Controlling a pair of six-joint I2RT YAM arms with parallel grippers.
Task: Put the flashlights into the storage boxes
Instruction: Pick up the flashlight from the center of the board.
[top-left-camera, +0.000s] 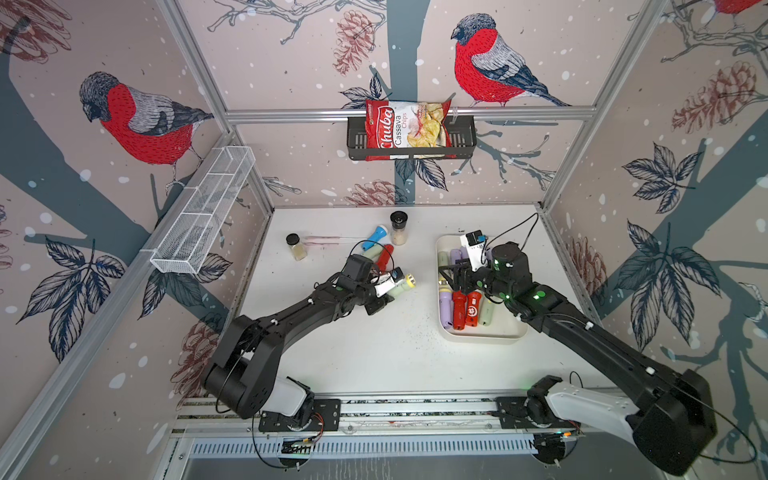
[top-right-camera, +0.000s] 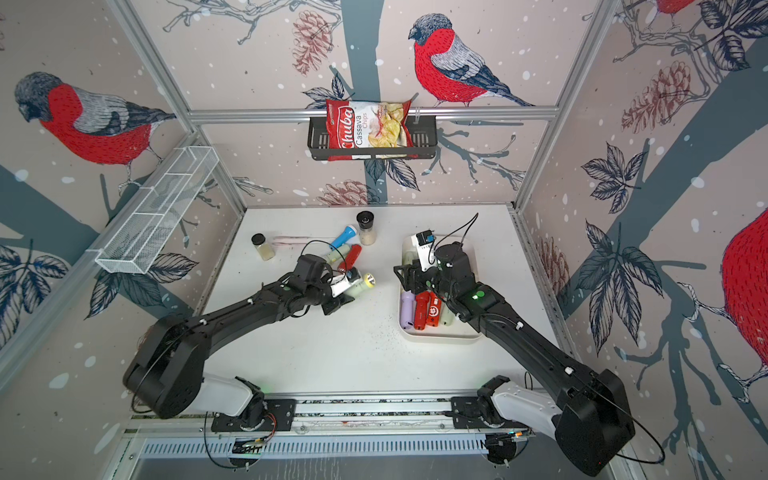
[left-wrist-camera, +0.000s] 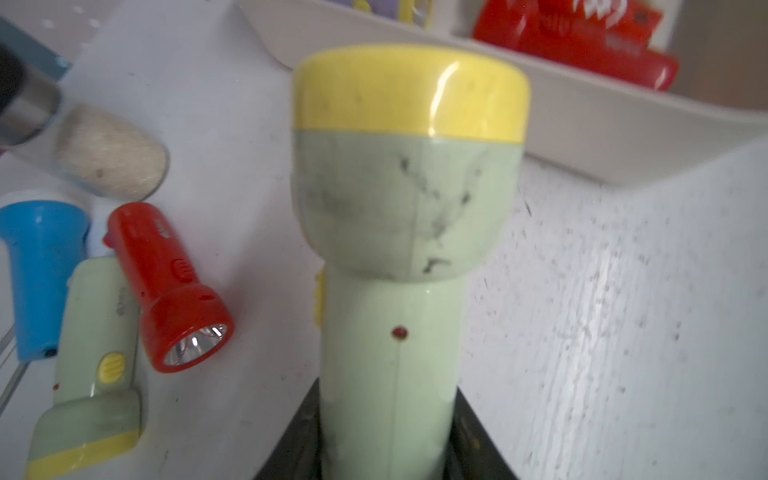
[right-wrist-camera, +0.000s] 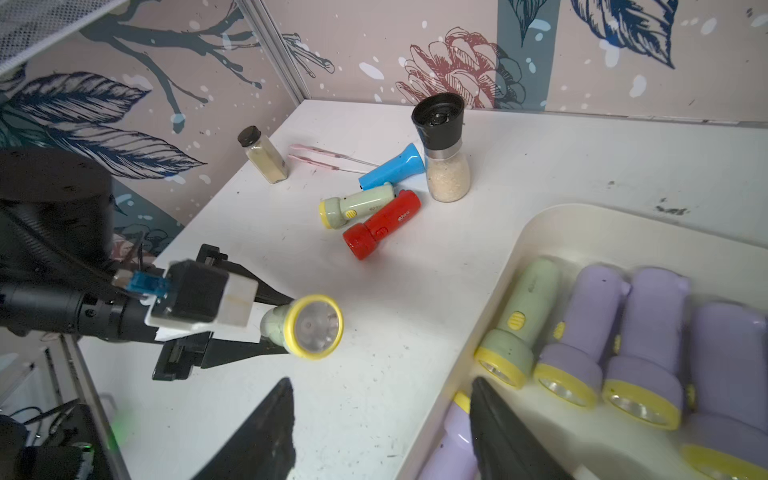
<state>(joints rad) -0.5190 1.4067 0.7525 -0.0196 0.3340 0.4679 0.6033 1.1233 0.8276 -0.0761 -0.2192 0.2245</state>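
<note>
Tray (top-left-camera: 505, 331) w/ lilac, green & red flashlights (top-left-camera: 459, 309) inside

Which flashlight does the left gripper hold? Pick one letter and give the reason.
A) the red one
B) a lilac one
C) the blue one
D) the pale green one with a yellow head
D: the left gripper has its jaws shut on the handle of the pale green flashlight, while the red flashlight and the blue flashlight lie on the table.

Glossy plastic flashlight (left-wrist-camera: 409, 257), speckled matt tabletop (left-wrist-camera: 623, 332)
</note>
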